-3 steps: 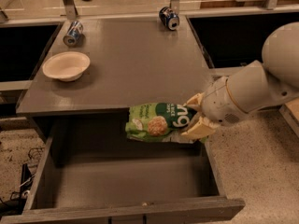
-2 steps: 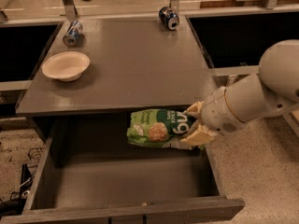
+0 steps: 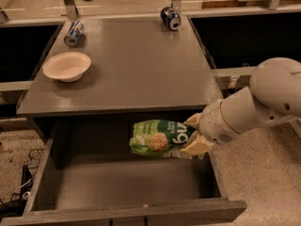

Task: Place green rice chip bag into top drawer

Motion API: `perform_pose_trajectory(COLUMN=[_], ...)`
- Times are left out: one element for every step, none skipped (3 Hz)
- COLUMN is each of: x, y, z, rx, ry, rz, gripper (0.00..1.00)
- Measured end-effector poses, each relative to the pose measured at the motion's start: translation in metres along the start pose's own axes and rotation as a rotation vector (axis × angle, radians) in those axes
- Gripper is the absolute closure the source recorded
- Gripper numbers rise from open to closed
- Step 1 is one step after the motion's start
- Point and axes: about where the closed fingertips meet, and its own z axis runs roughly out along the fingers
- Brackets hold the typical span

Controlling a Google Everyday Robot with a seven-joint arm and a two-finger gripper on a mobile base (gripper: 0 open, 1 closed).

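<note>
The green rice chip bag (image 3: 159, 138) is bright green with white lettering and a beige rice-cake picture. It hangs sideways over the right part of the open top drawer (image 3: 127, 182), just below the table's front edge. My gripper (image 3: 194, 135) comes in from the right on a white arm and is shut on the bag's right end, with beige fingers (image 3: 194, 146) above and below it. The drawer is pulled out and its grey wood-grain floor shows.
A grey table (image 3: 131, 65) holds a white bowl (image 3: 67, 66) at the left. A blue soda can (image 3: 74, 33) lies at the back left and another (image 3: 170, 18) at the back right. Cables (image 3: 23, 182) lie on the floor at the left.
The gripper and the bag have sunk lower, from level with the table's front edge to inside the drawer opening.
</note>
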Motion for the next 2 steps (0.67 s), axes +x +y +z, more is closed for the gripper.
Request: perform_pose_trajectory(x=[0.005,0.006], y=[0.004,0.007], z=[0.025,0.04], rx=[-0.063,-0.105], ry=[0.033,0.053], rz=[-0.005,-0.008], gripper=[1.0,1.0])
